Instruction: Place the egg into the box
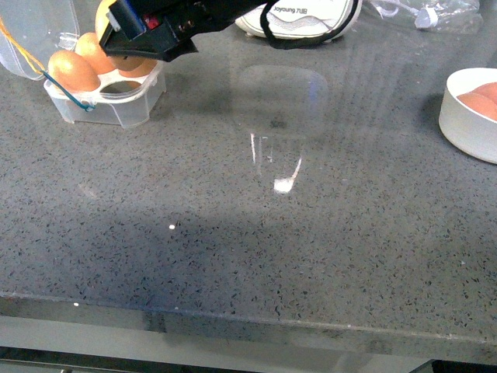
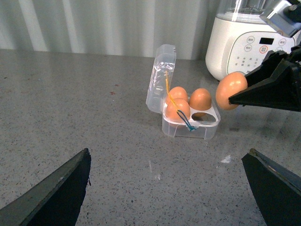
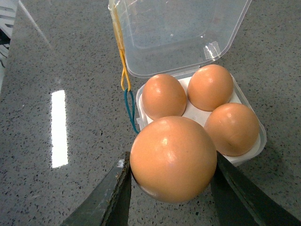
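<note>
My right gripper (image 3: 171, 169) is shut on the egg (image 3: 171, 157), an orange-brown one held just above the box (image 3: 254, 150). The box is a clear four-cup carton with its lid (image 3: 178, 33) open and yellow and blue bands (image 3: 126, 89) hanging at its side. Three eggs sit in it; the fourth cup (image 2: 204, 116) is empty. In the front view the right gripper (image 1: 109, 31) covers part of the box (image 1: 116, 109) at the far left. The left wrist view shows the egg (image 2: 231, 90) beside the box (image 2: 188, 129). My left gripper (image 2: 168, 155) is open and empty, short of the box.
A round white bowl (image 1: 470, 120) holding eggs stands at the right edge. A white kitchen appliance (image 2: 244, 42) stands behind the box, with a plastic bag (image 1: 435, 12) near it. The grey speckled counter's front edge (image 1: 233, 311) runs along the bottom.
</note>
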Tool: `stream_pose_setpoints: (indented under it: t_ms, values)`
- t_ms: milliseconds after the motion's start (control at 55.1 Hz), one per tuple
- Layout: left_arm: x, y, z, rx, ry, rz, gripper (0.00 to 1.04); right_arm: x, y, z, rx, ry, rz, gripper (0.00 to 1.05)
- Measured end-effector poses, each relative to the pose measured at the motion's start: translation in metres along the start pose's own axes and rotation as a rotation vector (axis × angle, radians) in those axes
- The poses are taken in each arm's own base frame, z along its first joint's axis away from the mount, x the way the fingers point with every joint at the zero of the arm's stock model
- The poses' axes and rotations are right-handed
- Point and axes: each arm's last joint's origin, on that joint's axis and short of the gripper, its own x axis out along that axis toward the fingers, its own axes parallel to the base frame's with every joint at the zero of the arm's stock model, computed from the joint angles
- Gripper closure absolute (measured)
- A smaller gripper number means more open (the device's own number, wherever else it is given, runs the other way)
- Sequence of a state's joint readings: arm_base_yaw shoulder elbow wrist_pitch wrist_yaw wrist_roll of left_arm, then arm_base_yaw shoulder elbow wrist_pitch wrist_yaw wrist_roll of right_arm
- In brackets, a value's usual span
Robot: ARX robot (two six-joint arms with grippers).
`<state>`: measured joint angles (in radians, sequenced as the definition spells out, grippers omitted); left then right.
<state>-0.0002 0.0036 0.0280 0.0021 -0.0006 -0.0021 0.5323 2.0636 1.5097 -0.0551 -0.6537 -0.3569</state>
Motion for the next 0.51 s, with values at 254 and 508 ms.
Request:
stream_pose_setpoints:
  t_ms: [254,508]
  values:
    - [0.0,0.0,0.0,0.0,0.0,0.0,0.07,0.017,-0.003,-0.003,-0.016,0.022,-0.021,0.64]
    - [0.0,0.0,0.0,0.0,0.0,0.0,0.07,0.024,-0.007,0.001,-0.027,0.014,-0.026,0.64]
